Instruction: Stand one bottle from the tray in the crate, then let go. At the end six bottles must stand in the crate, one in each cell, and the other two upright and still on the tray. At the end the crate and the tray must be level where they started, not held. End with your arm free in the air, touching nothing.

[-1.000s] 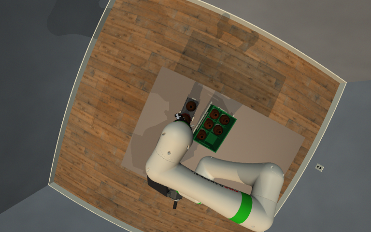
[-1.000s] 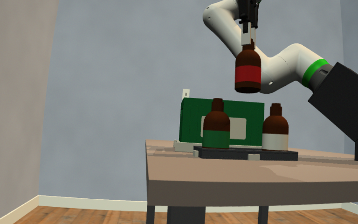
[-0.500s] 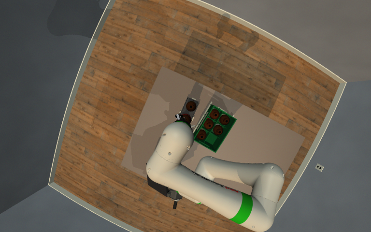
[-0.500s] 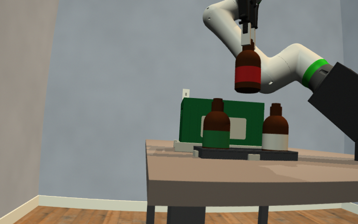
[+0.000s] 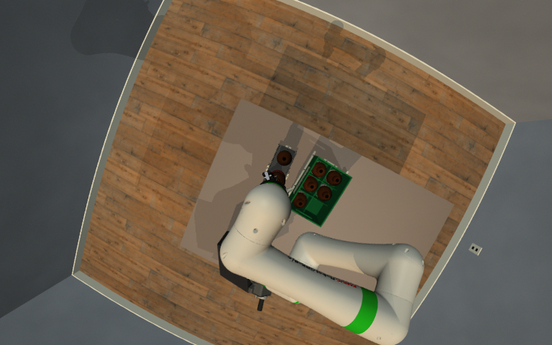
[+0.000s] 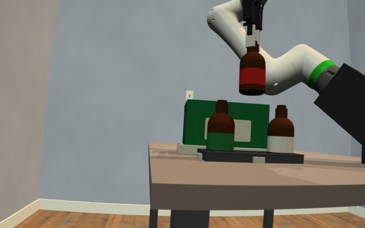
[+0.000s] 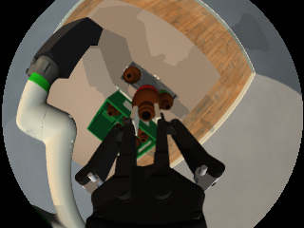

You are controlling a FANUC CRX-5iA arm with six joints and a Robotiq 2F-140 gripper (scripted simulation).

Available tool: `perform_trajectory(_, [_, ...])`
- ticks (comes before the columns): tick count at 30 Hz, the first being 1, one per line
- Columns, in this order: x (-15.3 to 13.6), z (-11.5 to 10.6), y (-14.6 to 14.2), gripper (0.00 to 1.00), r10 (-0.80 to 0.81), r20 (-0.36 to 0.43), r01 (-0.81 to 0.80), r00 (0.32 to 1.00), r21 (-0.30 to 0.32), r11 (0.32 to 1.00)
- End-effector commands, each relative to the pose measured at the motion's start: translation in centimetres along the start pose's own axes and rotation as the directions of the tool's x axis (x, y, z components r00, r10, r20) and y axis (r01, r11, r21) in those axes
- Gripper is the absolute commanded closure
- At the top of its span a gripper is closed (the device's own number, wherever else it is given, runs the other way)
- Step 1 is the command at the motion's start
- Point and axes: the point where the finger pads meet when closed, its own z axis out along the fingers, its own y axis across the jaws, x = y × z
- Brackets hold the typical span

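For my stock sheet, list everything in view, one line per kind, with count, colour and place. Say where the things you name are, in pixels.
Red-label bottle (image 6: pixel 252 76) (image 7: pixel 145 98): one, brown, raised above the tray
Green-label bottle (image 5: pixel 284 157) (image 6: pixel 220 126) (image 7: pixel 165 101): one, brown, upright on the tray
White-label bottle (image 6: pixel 280 128) (image 7: pixel 131 75): one, brown, upright on the tray
Crate bottles (image 5: pixel 324 192): five, brown, one per cell, one cell free
Crate (image 5: pixel 336 200) (image 6: pixel 193 123): one, green, on the table
Tray (image 6: pixel 282 158): one, dark grey, beside the crate
Table (image 5: pixel 390 195) (image 6: pixel 228 174): one, light brown, on the floor
Wall socket (image 5: pixel 474 249): one, pale, on the wall
Arm (image 5: pixel 301 280) (image 6: pixel 293 57): one, white with green bands, over the table
Gripper (image 6: pixel 253 39) (image 7: pixel 146 110): one, black with pale fingertips, shut on the red-label bottle's neck
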Motion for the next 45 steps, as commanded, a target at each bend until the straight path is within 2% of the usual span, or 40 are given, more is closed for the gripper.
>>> perform_trajectory(1, [-0.1,0.0,-0.2,1.00,0.000,0.000,0.000,1.000,0.000,1.000])
perform_trajectory(23, [-1.2,0.0,-2.3,1.00,0.000,0.000,0.000,1.000,0.000,1.000])
perform_trajectory(45, [-3.0,0.0,-5.9,1.00,0.000,0.000,0.000,1.000,0.000,1.000])
